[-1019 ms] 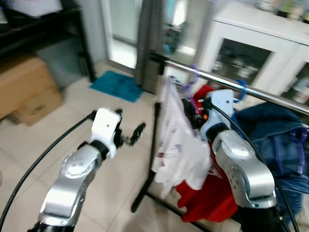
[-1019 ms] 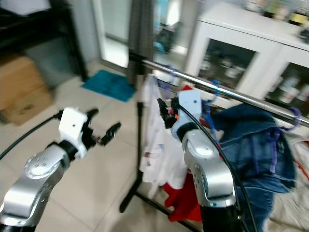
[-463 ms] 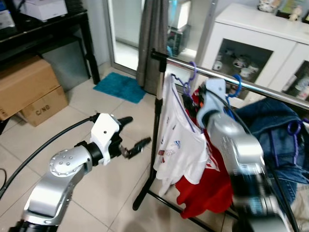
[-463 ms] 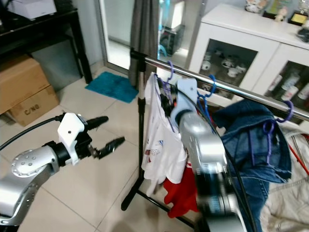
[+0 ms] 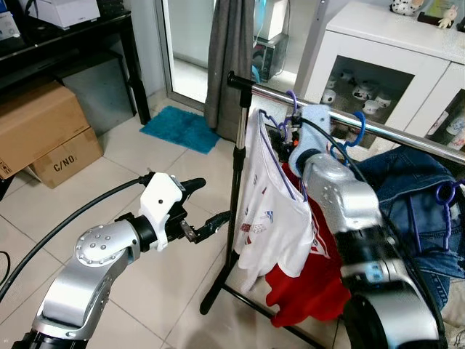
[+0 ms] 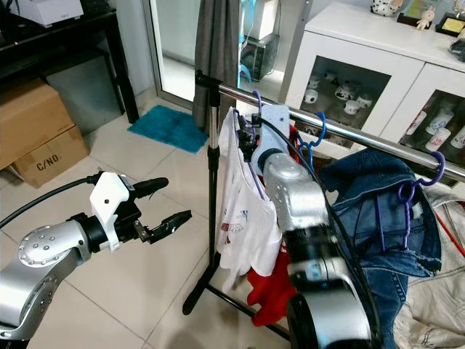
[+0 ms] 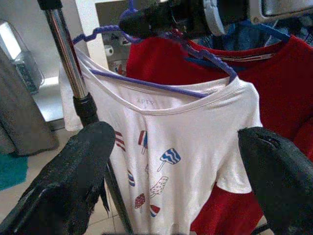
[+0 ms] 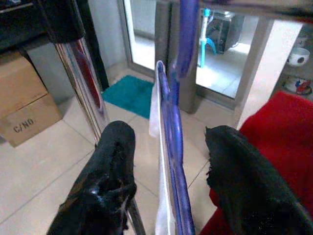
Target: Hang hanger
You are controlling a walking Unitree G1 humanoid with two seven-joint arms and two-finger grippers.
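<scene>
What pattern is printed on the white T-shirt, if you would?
Small ice-lolly prints on the white T-shirt, clearest in the left wrist view.

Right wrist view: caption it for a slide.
Open right gripper straddling purple plastic hanger carrying white T-shirt beside chrome rail post.

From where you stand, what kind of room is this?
Probably a living area in a home, used for drying laundry: a clothes rack with shirts on hangers, a white cabinet displaying cups behind glass, and cardboard boxes on the tiled floor.
</scene>
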